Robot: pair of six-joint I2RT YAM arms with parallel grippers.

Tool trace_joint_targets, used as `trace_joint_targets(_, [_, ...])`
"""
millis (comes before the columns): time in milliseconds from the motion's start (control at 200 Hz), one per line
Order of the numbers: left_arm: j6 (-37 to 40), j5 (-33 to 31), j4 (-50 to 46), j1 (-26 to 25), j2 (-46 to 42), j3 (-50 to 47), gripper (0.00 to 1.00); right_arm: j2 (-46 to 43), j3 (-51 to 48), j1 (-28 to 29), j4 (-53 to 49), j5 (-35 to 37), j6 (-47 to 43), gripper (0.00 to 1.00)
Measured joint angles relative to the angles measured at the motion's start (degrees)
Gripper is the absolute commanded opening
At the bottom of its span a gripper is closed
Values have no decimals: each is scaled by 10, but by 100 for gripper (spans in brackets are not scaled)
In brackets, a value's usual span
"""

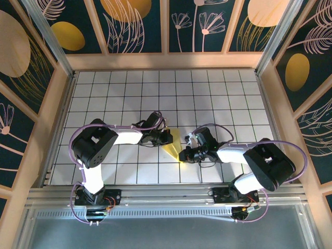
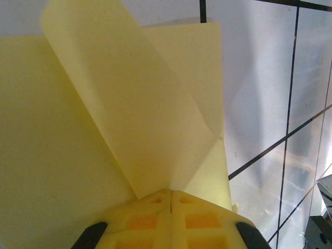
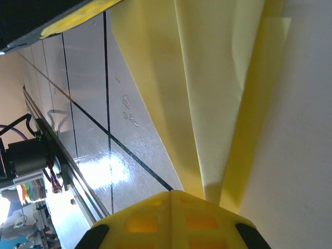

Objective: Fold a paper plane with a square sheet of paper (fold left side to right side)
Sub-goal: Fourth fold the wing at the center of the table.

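One paper sheet (image 1: 175, 146); left hand (image 1: 168, 137), right hand (image 1: 183, 154): two.

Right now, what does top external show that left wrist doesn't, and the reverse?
Top external extra: the arm bases, the patterned walls, and the yellow paper as a whole narrow wedge between the two arms. Left wrist extra: the layers close up, with one flap lifted over the sheet and a crease running to the shut fingertips. Shared: the yellow paper, the left end effector, the gridded table.
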Motion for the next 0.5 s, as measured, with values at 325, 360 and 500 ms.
trace_joint_targets(325, [0,0,0,0,0,0,0,0,-4,2,-1,8,0,0])
trace_joint_targets(360, [0,0,0,0,0,0,0,0,-4,2,-1,9,0,0])
trace_joint_targets(500, [0,0,0,0,0,0,0,0,-4,2,-3,12,0,0])
